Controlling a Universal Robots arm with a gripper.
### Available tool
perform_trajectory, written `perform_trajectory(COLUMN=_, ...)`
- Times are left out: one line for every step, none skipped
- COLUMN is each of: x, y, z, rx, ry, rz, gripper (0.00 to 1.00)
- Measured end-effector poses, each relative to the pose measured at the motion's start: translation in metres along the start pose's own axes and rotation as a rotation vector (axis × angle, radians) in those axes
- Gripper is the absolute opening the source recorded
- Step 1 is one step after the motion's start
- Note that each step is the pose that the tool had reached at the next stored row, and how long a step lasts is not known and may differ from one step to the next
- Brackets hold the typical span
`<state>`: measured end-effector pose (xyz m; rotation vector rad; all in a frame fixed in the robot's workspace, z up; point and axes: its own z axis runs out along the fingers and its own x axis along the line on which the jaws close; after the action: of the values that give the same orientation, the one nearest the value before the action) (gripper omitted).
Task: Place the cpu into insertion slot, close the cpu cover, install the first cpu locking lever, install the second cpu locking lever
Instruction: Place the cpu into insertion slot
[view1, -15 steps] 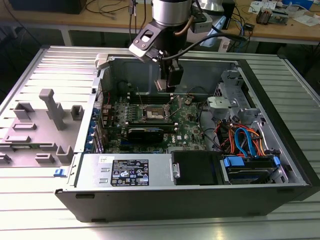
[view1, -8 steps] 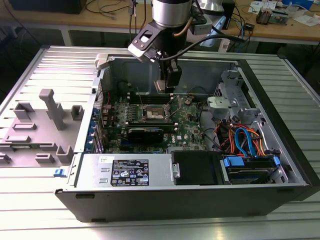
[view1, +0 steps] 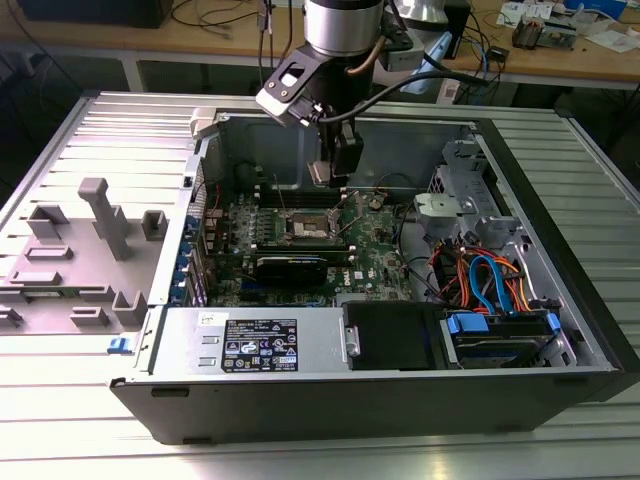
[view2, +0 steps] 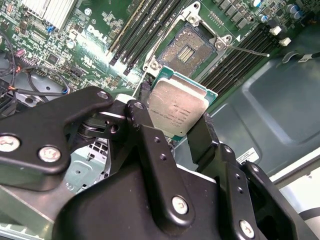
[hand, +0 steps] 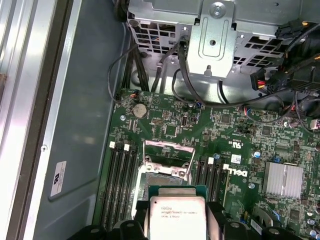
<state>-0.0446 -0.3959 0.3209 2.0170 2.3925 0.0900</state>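
Note:
My gripper (view1: 333, 172) hangs inside the open computer case, shut on the cpu (view2: 177, 107), a small square chip with a dull silver top and a green edge. The black fingers (view2: 142, 117) clamp its two opposite sides. In both wrist views the chip is held a little above and to one side of the insertion slot (view2: 187, 47), a dark square socket with a silver rim on the green board. The slot (hand: 165, 174) lies uncovered. The cpu cover (hand: 168, 146) stands swung open at the socket's side toward the drive cage. A thin locking lever (view2: 247, 51) sticks out beside the socket.
Long black memory slots (hand: 120, 185) flank the socket on both sides. A metal drive cage (hand: 217, 35) and loose cables (view1: 480, 275) fill the case on the exterior view's right. A power supply (view1: 255, 345) sits along the front. A grey fixture (view1: 95, 240) lies outside on the exterior view's left.

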Motion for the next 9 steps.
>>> perform_trajectory(x=0.0000, y=-0.0002, z=0.0004, rx=0.0000, ry=-0.0001, rz=0.000, gripper=0.54)
perform_trajectory(x=0.0000, y=-0.0004, z=0.0009, rx=0.0000, ry=-0.0001, rz=0.000, gripper=0.54)
perform_trajectory(x=0.0000, y=-0.0005, z=0.0014, rx=-0.0001, ry=-0.0001, rz=0.001, gripper=0.54)
perform_trajectory(x=0.0000, y=-0.0007, z=0.0023, rx=-0.0001, ry=0.0000, rz=0.001, gripper=0.54)
perform_trajectory(x=-0.0001, y=-0.0009, z=0.0029, rx=-0.0001, ry=-0.0001, rz=0.001, gripper=0.54)
perform_trajectory(x=-0.0001, y=-0.0009, z=0.0035, rx=-0.0001, ry=-0.0001, rz=0.001, gripper=0.54)
perform_trajectory(x=-0.0001, y=-0.0010, z=0.0044, rx=0.0000, ry=-0.0002, rz=0.002, gripper=0.54)
perform_trajectory(x=-0.0001, y=-0.0011, z=0.0046, rx=0.0003, ry=-0.0004, rz=0.002, gripper=0.54)
perform_trajectory(x=-0.0001, y=-0.0011, z=0.0047, rx=0.0003, ry=-0.0004, rz=0.002, gripper=0.54)
